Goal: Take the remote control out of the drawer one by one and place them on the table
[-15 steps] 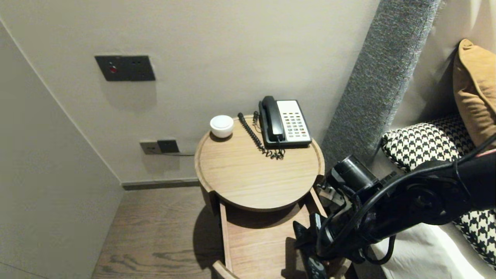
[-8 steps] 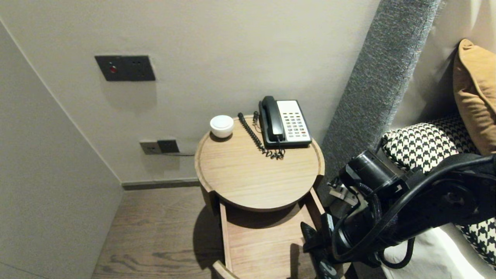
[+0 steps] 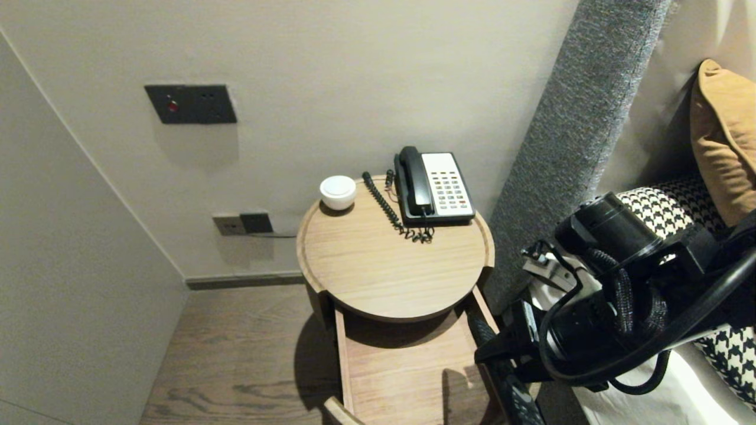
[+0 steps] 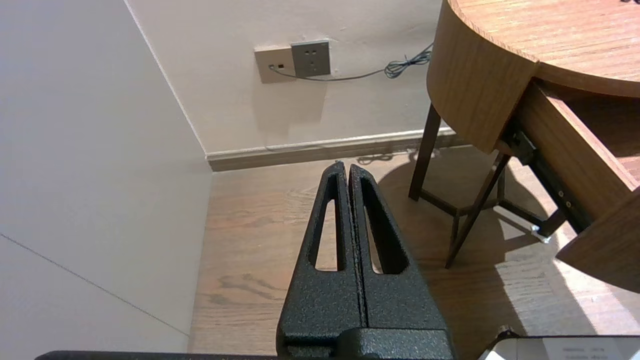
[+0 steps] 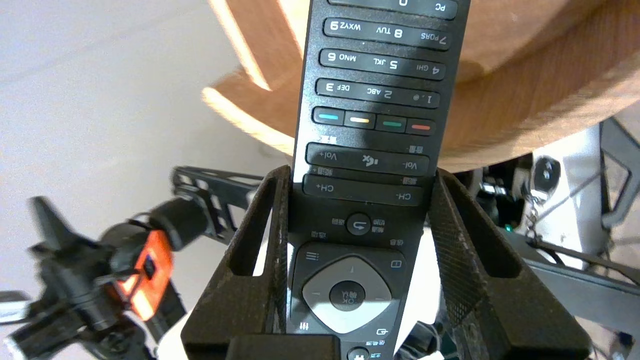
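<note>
**Where the remote control (image 5: 372, 75) stands: in the right claw (image 5: 360, 175), at the open drawer (image 3: 396, 372)**

While the right arm reaches in from the bed side, its claw is closed on the remote control, one finger pressed against each long edge at about the channel keys; the number-key end juts out past the fingertips, the navigation-pad end lies back between the fingers, and the key face is turned toward the wrist camera. In the head view, claw and remote sit at the right-hand wall of the drawer, which is pulled out from under the round desk (image 3: 390, 271); whether the remote touches that wall cannot be told. On the desk top, at the wall side, stands a telephone (image 3: 434, 186) with its coiled cord (image 3: 390, 209) lying just beside it; a small white bowl (image 3: 338, 192) stands further left, apart from the phone; both are well apart from the right claw. A checked pillow (image 3: 691, 203) lies on the bed behind the right arm. The left claw (image 4: 348, 167) grips nothing, its fingers pressed flat together; it hangs low beside the desk, above the wooden floor (image 4: 260, 225), pointing toward the wall socket (image 4: 310, 57).
</note>
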Controlling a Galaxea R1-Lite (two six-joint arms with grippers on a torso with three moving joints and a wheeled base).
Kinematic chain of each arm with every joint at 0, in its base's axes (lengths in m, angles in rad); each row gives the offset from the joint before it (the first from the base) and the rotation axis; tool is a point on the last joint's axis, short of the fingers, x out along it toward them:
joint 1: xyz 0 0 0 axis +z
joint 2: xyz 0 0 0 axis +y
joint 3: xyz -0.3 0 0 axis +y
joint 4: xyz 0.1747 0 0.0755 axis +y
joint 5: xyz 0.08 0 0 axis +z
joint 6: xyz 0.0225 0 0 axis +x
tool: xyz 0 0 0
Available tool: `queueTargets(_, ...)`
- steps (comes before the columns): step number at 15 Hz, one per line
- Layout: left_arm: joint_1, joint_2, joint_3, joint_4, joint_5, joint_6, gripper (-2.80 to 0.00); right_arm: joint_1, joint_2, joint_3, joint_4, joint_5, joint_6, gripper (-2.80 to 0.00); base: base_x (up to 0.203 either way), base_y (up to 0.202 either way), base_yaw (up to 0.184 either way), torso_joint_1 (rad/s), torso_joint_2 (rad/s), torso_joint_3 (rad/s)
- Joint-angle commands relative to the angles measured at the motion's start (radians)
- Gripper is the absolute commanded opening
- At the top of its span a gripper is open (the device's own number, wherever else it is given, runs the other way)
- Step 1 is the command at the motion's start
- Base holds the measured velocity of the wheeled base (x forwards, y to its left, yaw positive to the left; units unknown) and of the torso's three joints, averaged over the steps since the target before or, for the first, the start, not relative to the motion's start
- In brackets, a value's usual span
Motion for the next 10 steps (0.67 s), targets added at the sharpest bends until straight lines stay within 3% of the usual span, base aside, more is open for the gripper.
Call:
queueTargets(1, 0.000, 0.000, 0.000, 0.000, 0.000, 0.000, -2.80, -0.004, -0.032, -0.057, 0.041, 0.000, 0.005, -2.80, 0.000, 0.000, 0.000, 0.000, 0.00, 0.000)
queueTargets(4, 0.000, 0.000, 0.000, 0.000, 0.000, 0.000, -2.80, -0.008, -0.047, -0.127, 0.085, -0.028, -0.006, -2.80, 0.000, 0.000, 0.000, 0.000, 0.00, 0.000)
queueTargets(10, 0.000, 0.000, 0.000, -0.001, 0.000, 0.000, -2.80, 0.001, 0.062, -0.337, 0.174, -0.317, -0.229, -2.80, 0.000, 0.000, 0.000, 0.000, 0.00, 0.000)
